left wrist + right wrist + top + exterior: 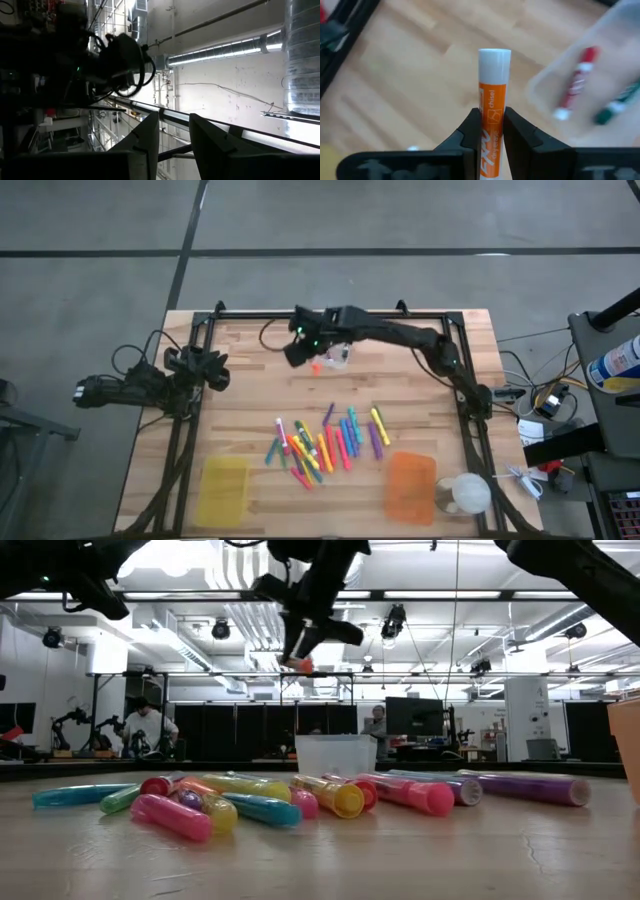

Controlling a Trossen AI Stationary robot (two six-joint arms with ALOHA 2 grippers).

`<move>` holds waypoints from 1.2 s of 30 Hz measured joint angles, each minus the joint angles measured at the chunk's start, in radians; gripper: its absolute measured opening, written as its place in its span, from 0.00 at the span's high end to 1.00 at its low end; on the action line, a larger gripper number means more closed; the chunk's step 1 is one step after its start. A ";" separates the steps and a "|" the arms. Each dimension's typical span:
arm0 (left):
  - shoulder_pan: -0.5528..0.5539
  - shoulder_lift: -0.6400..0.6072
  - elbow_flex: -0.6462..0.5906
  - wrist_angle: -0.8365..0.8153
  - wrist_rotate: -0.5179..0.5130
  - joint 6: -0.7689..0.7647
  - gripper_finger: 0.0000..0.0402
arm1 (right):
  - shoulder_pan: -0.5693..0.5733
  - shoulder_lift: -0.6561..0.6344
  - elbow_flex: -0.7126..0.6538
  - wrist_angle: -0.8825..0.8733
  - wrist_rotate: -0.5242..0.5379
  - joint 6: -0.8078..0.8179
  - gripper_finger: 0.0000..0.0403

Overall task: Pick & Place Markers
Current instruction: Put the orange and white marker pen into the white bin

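My right gripper [312, 360] hangs high over the table's far middle, beside a clear bin [338, 357], shut on an orange marker [493, 95] with a white end. The clear bin [590, 85] holds a red marker [576, 82] and a green one [615, 106]. Several markers [325, 445] in pink, yellow, blue, green and purple lie flat in a loose pile at the table's near middle. My left gripper [175, 135] is folded back at the table's left edge, pointing up at the ceiling, open with nothing in it. My right gripper pinches the marker's orange barrel [493, 125] between its two fingers. The marker lies across the fingers, its white end [494, 57] sticking out to one side. The fingers slant down from above, and the marker [303, 664] is lifted clear of the table.
A yellow bin [225, 490] stands at the near left and an orange bin [410, 485] at the near right, with a white round thing [466, 492] beside it. A black frame [200, 330] runs along the table's edges. People show in the room beyond.
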 joint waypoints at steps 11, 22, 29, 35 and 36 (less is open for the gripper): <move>0.000 0.000 0.000 0.000 0.002 -0.001 0.75 | -0.122 -0.012 -0.024 -0.017 0.037 0.032 0.88; 0.000 0.000 0.000 0.000 0.002 -0.002 0.75 | -0.193 -0.010 -0.225 0.021 0.006 0.032 0.85; 0.000 0.000 0.000 0.000 0.002 -0.003 0.75 | -0.223 -0.006 -0.377 0.136 -0.031 0.046 0.85; 0.000 0.000 0.000 0.000 0.002 -0.003 0.75 | -0.247 -0.006 -0.443 0.201 -0.050 0.063 0.85; 0.000 0.000 0.000 0.000 0.002 -0.003 0.75 | -0.249 -0.006 -0.446 0.214 -0.050 0.063 0.85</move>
